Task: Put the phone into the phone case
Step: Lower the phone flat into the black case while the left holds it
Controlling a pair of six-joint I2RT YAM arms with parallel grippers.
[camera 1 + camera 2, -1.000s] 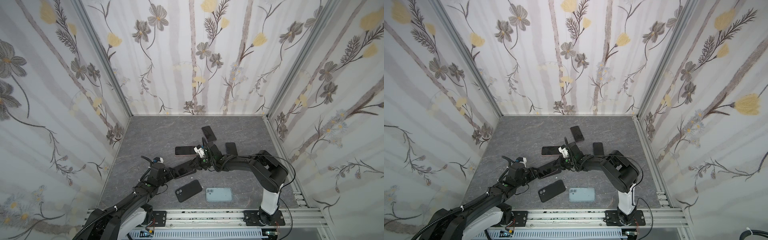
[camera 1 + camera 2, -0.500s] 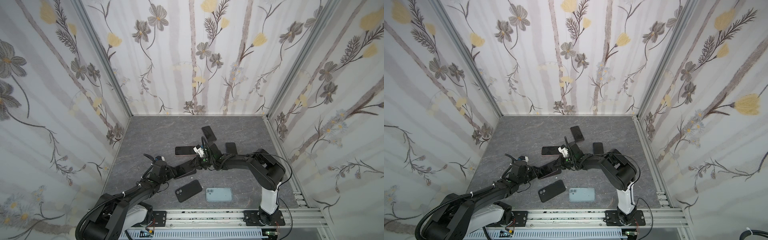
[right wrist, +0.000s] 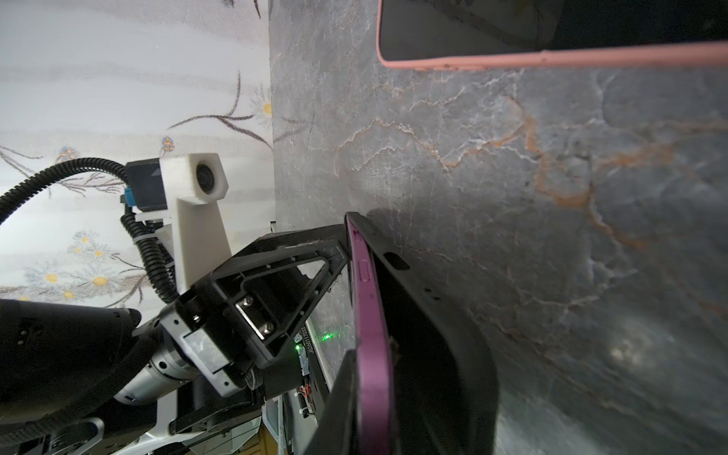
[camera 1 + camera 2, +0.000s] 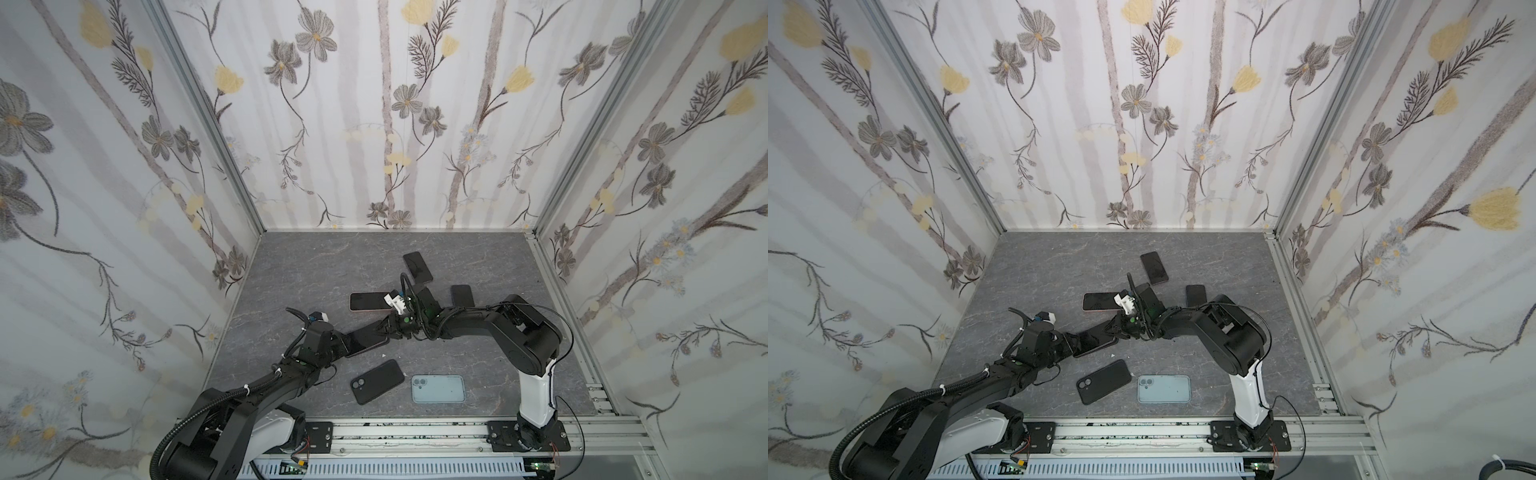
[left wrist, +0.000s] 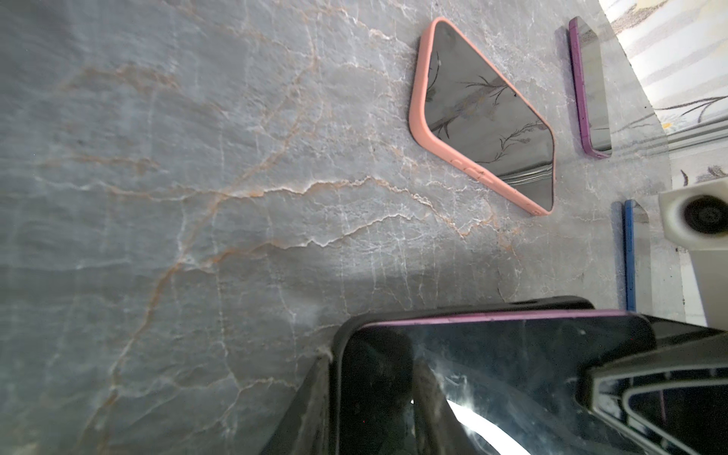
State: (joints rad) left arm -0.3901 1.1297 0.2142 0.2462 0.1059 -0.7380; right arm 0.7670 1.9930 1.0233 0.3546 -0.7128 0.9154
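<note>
A pink-cased phone [image 4: 370,301] lies screen-up on the grey marbled table [image 4: 299,270]. Just on the arm-base side of it, near but apart, the phone [image 4: 368,337] with its purple edge spans between the two arms, which meet end to end over it. The left gripper [image 4: 348,343] pinches the end farther from the pink-cased phone, with one finger on the dark screen side and the other hidden behind. The right gripper [image 4: 384,328] pinches the opposite end, the one closest to the pink-cased phone. In the left wrist view one of its fingers [image 5: 669,366] lies across the glass. The black phone case [image 3: 433,335] sits against the phone's back. In the right wrist view the two meet at the left gripper's end, while toward the right gripper the purple edge stands out of the black rim, so the phone is only partly seated. Whether the pair touches the table I cannot tell. Beyond the pink-cased phone, toward the back wall, lies a purple-cased phone [image 4: 417,267]. To the right of the pink-cased phone, past the right arm's wrist, lies a blue-cased phone [image 4: 462,296]. Well to its base side lie a black-backed phone [image 4: 377,381] and, beside that, a pale blue-backed phone [image 4: 438,388], both camera side up.
</note>
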